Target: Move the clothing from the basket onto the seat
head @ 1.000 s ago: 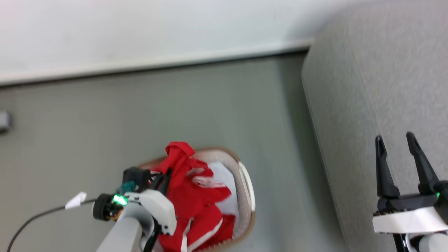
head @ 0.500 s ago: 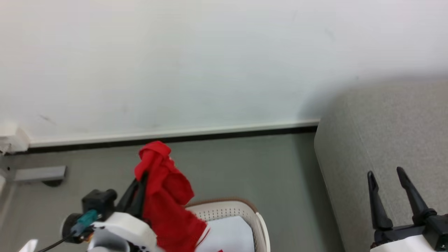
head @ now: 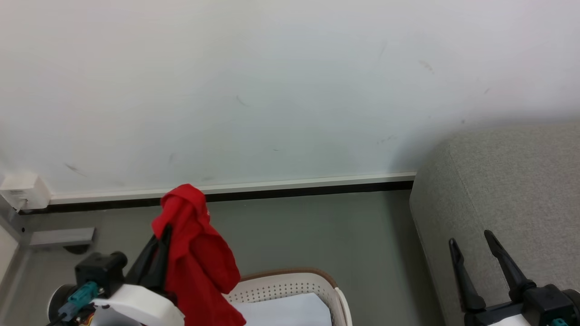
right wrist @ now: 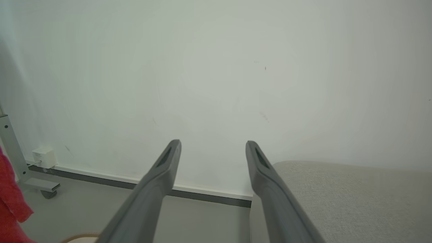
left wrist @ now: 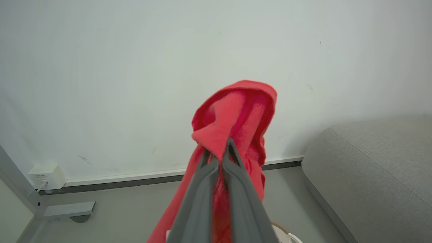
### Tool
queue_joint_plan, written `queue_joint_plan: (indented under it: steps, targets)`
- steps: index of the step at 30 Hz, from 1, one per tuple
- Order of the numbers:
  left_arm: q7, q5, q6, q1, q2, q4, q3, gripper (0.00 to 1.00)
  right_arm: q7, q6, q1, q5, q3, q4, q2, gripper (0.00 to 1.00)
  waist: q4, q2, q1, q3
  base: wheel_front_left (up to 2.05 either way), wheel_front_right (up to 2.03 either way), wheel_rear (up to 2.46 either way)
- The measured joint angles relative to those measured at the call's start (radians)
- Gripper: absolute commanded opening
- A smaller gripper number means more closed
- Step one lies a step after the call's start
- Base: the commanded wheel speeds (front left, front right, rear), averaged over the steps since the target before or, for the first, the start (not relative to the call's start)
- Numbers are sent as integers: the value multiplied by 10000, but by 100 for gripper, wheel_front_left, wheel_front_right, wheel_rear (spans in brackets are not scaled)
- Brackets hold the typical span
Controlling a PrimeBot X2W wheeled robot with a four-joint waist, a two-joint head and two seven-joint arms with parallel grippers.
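A bright red garment [head: 197, 262] hangs from my left gripper [head: 163, 235], which is shut on it high above the basket [head: 290, 283]. In the left wrist view the fabric [left wrist: 236, 118] drapes over the closed fingertips of that gripper [left wrist: 217, 152]. The cream basket with its brown rim sits at the bottom of the head view, something white inside. The light grey seat [head: 512, 190] fills the right side. My right gripper [head: 471, 244] stands open in front of the seat, nothing between its fingers [right wrist: 168, 158].
A white wall [head: 272, 90] with a dark baseboard runs behind. A white outlet box [head: 22, 190] and a grey metal frame foot [head: 59, 236] stand at the left. Grey floor [head: 317, 235] lies between the basket and the seat.
The camera has tilted up, so the wall now takes most of the head view. My left gripper has lifted the red garment out of the basket; the right gripper stays open.
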Motion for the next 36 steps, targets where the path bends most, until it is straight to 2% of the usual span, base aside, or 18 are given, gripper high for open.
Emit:
queue_joint_plan:
  steps: [5,8,18,23,28,36]
  targets:
    - [182,-15,-4,16,29,-290,-138,0,0,0,-74,138,518,2,-159,100,49,0,1,17,0,0,0]
    - [270,-15,-104,11,36,-506,-311,0,0,2,-257,485,1256,-61,-343,100,37,0,1,13,0,0,0]
    - [945,-13,-522,-411,-115,-1292,-1290,0,0,6,-2029,2322,5450,-456,-1766,100,-71,0,1,-15,0,0,0]
    - [1043,35,-686,-757,-349,-1260,-1847,0,2,12,-3189,3269,6997,-583,-2023,100,-95,0,1,32,0,0,0]
    - [1053,92,-892,-1013,-604,-1104,-2491,0,0,13,-3962,3985,7935,-470,-2127,100,-96,0,2,84,0,0,0]
    - [1227,201,-1164,-1198,-660,-1223,-3425,0,0,13,-4541,4811,8640,-190,-2414,100,-51,0,2,174,0,0,0]
